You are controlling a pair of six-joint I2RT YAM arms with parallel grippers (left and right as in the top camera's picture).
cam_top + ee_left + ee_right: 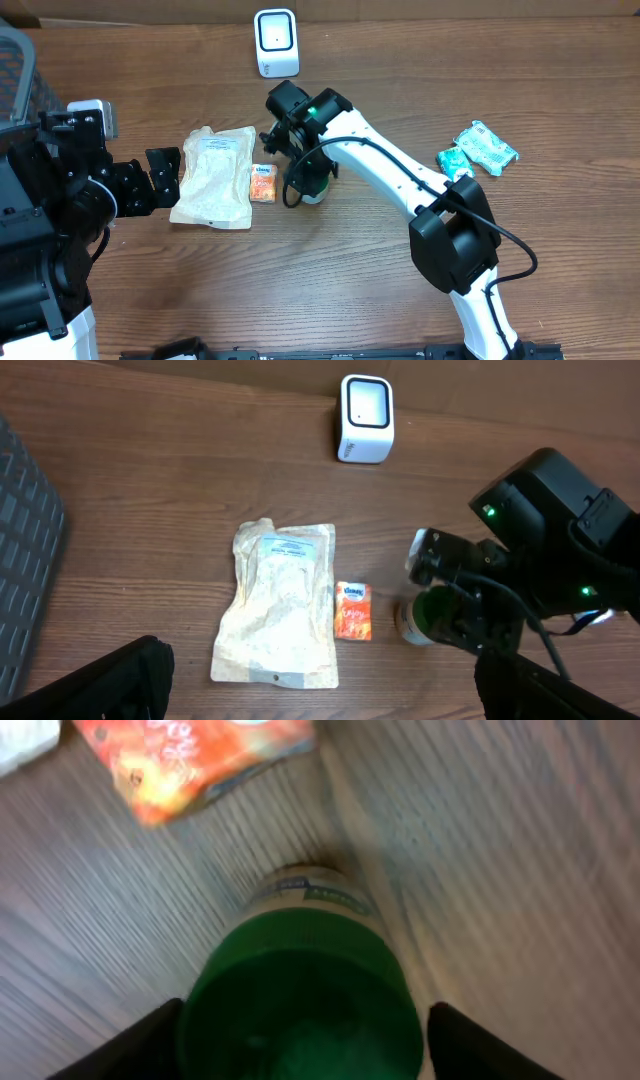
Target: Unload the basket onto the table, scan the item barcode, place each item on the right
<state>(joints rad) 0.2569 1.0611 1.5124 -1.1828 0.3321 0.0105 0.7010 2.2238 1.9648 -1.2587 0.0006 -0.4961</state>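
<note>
While the right gripper point(305, 1030) hangs over a small green-capped bottle point(418, 622), its two fingers straddle the green cap point(300, 990). The blurred wrist view does not show whether they are pinching it.

The bottle stands upright on the wooden table point(560, 250), just beside an orange snack packet point(263, 183). A large pale pouch point(213, 177) lies left of the packet. The left gripper point(165, 178) rests near the pouch with its fingers spread wide, holding nothing. The white barcode scanner point(275, 42) sits well apart at the far edge.

The bottle looks like the item to scan. The cap is round and smooth, so a shallow or off-centre squeeze could let it slip or tip onto the packet. If the label faces away from the scanner, the code may not read.
</note>
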